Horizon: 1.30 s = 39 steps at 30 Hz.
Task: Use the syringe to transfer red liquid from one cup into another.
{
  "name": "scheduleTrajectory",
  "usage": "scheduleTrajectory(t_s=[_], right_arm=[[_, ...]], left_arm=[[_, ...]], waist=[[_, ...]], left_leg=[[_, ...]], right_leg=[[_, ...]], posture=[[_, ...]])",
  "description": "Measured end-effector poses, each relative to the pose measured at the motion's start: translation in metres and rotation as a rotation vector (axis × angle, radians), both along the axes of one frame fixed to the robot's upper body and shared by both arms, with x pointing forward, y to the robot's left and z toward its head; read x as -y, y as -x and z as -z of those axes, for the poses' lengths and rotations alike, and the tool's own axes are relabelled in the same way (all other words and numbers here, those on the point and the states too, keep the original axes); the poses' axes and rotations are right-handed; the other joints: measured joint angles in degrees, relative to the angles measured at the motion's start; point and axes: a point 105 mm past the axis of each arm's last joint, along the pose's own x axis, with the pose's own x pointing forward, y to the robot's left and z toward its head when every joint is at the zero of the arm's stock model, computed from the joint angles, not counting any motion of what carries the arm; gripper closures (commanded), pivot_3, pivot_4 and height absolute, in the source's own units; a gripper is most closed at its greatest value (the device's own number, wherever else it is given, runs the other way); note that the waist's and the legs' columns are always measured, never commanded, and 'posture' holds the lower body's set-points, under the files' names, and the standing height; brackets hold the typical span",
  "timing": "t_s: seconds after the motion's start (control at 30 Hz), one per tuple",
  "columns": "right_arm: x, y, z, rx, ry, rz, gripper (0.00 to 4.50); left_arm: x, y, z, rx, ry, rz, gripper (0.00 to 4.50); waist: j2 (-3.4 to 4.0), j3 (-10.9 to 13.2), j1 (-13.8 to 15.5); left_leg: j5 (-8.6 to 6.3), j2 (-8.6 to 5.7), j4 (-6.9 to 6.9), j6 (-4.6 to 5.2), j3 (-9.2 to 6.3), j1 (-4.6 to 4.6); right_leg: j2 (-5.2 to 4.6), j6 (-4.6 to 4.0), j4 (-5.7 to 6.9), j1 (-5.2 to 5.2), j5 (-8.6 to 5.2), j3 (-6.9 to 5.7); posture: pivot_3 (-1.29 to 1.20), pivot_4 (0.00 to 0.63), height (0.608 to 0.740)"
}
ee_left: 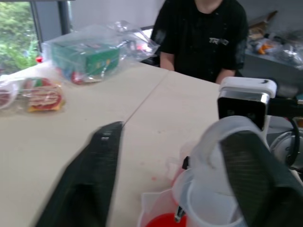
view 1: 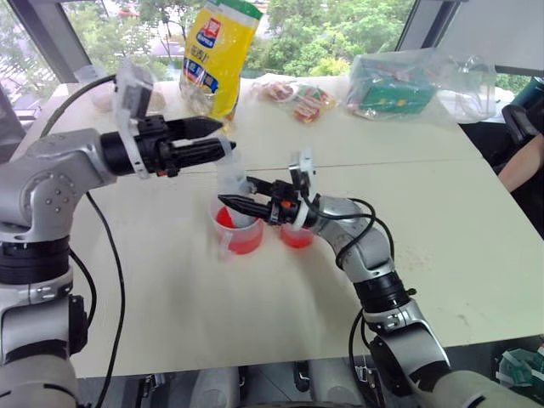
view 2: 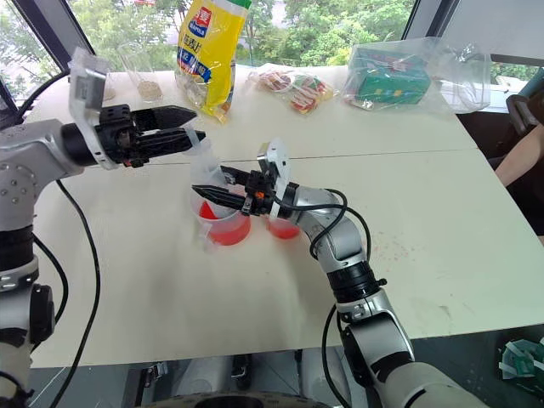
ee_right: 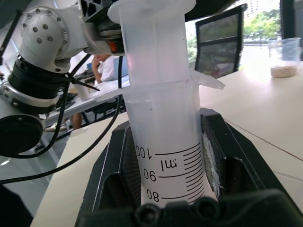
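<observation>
The right gripper [view 1: 240,192] is clenching the barrel of the syringe [view 1: 232,183], holding it upright with its lower end reaching down into the handled cup [view 1: 238,229] of red liquid [view 1: 244,239]; the wrist view shows the two black fingers pressing on either side of the printed scale. The left gripper [view 1: 206,138] is hovering at the top of the syringe with its fingers spread apart, one finger [ee_left: 255,175] lying beside the plunger's flat top [ee_left: 222,142], gripping nothing. The handled cup is sitting on the pale table [view 1: 255,314] just left of the smaller cup [view 1: 297,235], which is also holding red liquid. A yellow bag [view 1: 217,55] and plastic-wrapped packets [view 1: 387,83] are lying at the far side. A person in a black shirt [ee_left: 203,33] is sitting at the table's right edge.
</observation>
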Motion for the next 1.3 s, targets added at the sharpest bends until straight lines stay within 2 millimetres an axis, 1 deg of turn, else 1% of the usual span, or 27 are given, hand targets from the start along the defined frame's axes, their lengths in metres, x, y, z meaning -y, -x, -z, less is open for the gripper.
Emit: scheduleTrajectory(t_s=[0.07,0.17,0.23,0.3,0.37,0.5,0.57,0.63,0.67,0.77,0.83,0.93,1.0,1.07,1.17,1.23,1.3], right_arm=[[-0.001,-0.001,-0.003,-0.002,0.003,0.0,3.15],[0.005,-0.009,-0.01,-0.015,-0.014,0.049,3.15],[0.009,-0.013,-0.023,-0.006,-0.062,0.071,3.15],[0.014,-0.015,-0.042,0.032,-0.107,0.088,3.15],[0.019,-0.015,-0.054,0.054,-0.138,0.103,3.15],[0.027,-0.016,-0.062,0.029,-0.173,0.13,3.15],[0.033,-0.013,-0.077,0.042,-0.204,0.142,3.15],[0.047,-0.009,-0.1,0.082,-0.242,0.175,3.15],[0.055,-0.006,-0.109,0.1,-0.259,0.19,3.15],[0.079,0.0,-0.122,0.136,-0.272,0.253,3.15],[0.093,0.002,-0.118,0.129,-0.26,0.297,3.15],[0.105,0.002,-0.1,0.072,-0.232,0.35,3.15],[0.109,0.004,-0.086,0.041,-0.217,0.378,3.15],[0.111,0.004,-0.064,-0.006,-0.187,0.4,3.15],[0.109,0.003,-0.041,-0.04,-0.141,0.423,3.15],[0.109,0.001,-0.035,-0.035,-0.127,0.438,3.15],[0.109,0.001,-0.034,-0.029,-0.126,0.443,3.15]], left_arm=[[-0.006,0.001,-0.001,0.019,-0.012,-0.025,0.03],[-0.011,0.005,0.001,0.03,-0.025,-0.024,0.03],[-0.013,0.008,0.012,0.006,-0.074,-0.024,0.03],[-0.017,0.008,0.024,-0.036,-0.099,-0.034,0.03],[-0.02,0.009,0.028,-0.047,-0.114,-0.039,0.03],[-0.019,0.007,0.022,-0.013,-0.112,-0.047,0.03],[-0.015,0.004,0.017,0.006,-0.088,-0.043,0.03],[-0.009,0.002,0.011,0.022,-0.064,-0.024,0.03],[-0.006,0.001,0.01,0.031,-0.055,-0.014,0.03],[0.001,-0.001,0.005,0.048,-0.027,0.011,0.03],[0.006,-0.003,0.003,0.05,-0.01,0.032,0.03],[0.017,-0.004,0.002,0.053,0.004,0.071,0.03],[0.025,-0.005,-0.003,0.062,0.028,0.105,0.03],[0.037,-0.003,-0.011,0.081,0.043,0.164,0.03],[0.051,0.003,-0.018,0.094,0.068,0.246,0.03],[0.059,0.007,-0.021,0.085,0.085,0.298,0.03],[0.066,0.011,-0.025,0.083,0.094,0.341,0.03]], waist=[[0.0,0.0,0.0],[0.0,0.0,0.2],[0.04,0.0,0.1],[0.03,0.0,0.1],[0.03,0.0,0.1],[0.03,0.0,0.3],[0.03,0.0,0.3],[0.03,0.0,0.3],[0.03,0.0,0.4],[0.02,0.0,0.3],[0.02,0.0,0.3],[0.02,0.0,0.2],[0.02,0.0,0.3],[0.01,0.0,0.3],[0.01,0.0,0.2],[0.01,0.0,0.1],[0.01,0.0,0.2]], left_leg=[[0.0,0.0,0.0,0.0,0.0,0.0],[0.0,-0.01,0.0,0.0,0.0,-0.01],[0.0,-0.02,0.0,0.0,0.03,0.0],[0.0,0.01,0.0,-0.01,0.0,0.0],[0.0,0.02,-0.01,-0.01,-0.01,0.0],[0.0,0.0,-0.01,0.0,0.0,-0.03],[0.0,-0.02,0.0,0.0,0.0,-0.04],[0.0,-0.03,0.0,0.0,0.0,-0.04],[-0.01,-0.03,-0.01,0.01,0.0,-0.04],[-0.02,-0.03,-0.01,0.04,0.0,-0.04],[-0.03,-0.02,-0.02,0.04,0.01,-0.04],[-0.02,-0.01,-0.02,0.04,0.02,-0.03],[-0.02,-0.01,-0.01,0.04,0.0,-0.04],[-0.03,-0.03,-0.01,0.05,0.02,-0.03],[-0.03,-0.06,0.0,0.06,0.05,-0.03],[-0.03,-0.04,0.0,0.06,0.03,-0.03],[-0.03,-0.03,0.0,0.06,0.0,-0.02]], right_leg=[[0.0,0.0,0.0,0.0,0.0,0.0],[-0.02,0.0,-0.01,0.01,0.0,-0.01],[-0.04,0.0,-0.01,0.0,0.0,0.01],[0.0,-0.01,-0.01,-0.01,0.0,0.0],[0.0,-0.01,-0.01,-0.01,0.0,-0.01],[-0.03,-0.01,-0.02,-0.01,0.0,-0.01],[-0.05,-0.01,-0.02,0.0,0.0,-0.01],[-0.06,-0.01,-0.04,0.0,0.0,-0.02],[-0.06,-0.01,-0.04,0.0,0.0,-0.02],[-0.06,-0.01,-0.06,0.01,0.0,-0.03],[-0.04,-0.01,-0.06,0.01,0.0,-0.03],[-0.02,0.0,-0.04,0.0,0.0,-0.02],[-0.01,0.0,-0.04,0.01,0.0,-0.03],[-0.02,0.0,-0.07,0.02,0.0,-0.02],[-0.04,0.01,-0.08,0.02,0.0,0.01],[-0.01,0.01,-0.07,0.01,0.0,0.01],[0.01,0.01,-0.07,0.02,0.0,0.01]], posture=[[0.0,0.15,0.74],[0.0,0.15,0.74],[0.0,0.15,0.74],[0.0,0.15,0.74],[0.0,0.15,0.74],[0.0,0.15,0.74],[0.0,0.15,0.74],[0.0,0.15,0.74],[0.0,0.15,0.74],[0.0,0.15,0.74],[0.0,0.15,0.74],[0.0,0.15,0.74],[0.0,0.15,0.74],[0.0,0.15,0.74],[0.0,0.15,0.74],[0.0,0.15,0.74],[0.0,0.15,0.74]])
